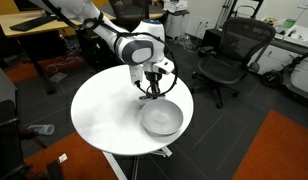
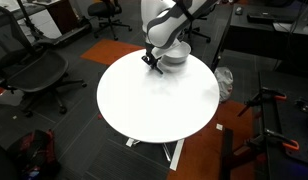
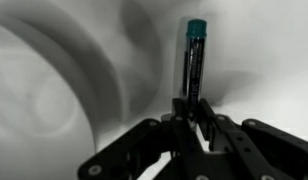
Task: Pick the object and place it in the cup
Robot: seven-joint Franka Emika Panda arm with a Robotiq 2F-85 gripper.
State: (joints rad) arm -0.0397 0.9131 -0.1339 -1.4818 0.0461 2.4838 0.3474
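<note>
In the wrist view my gripper (image 3: 190,112) is shut on the object (image 3: 193,62), a thin dark stick with a teal tip that points away from the jaws. The cup, a wide silver-grey bowl, fills the left of the wrist view (image 3: 44,90). In both exterior views my gripper (image 1: 152,92) (image 2: 149,61) hangs just above the white round table, beside the bowl (image 1: 161,119) (image 2: 175,56). The stick itself shows as a small dark bar under the fingers in the first exterior view.
The white round table (image 1: 104,110) (image 2: 159,100) stands on a central foot. Black office chairs (image 1: 229,55) (image 2: 39,75) stand around it. Desks with clutter line the room's edges. An orange carpet patch (image 1: 284,150) lies on the floor.
</note>
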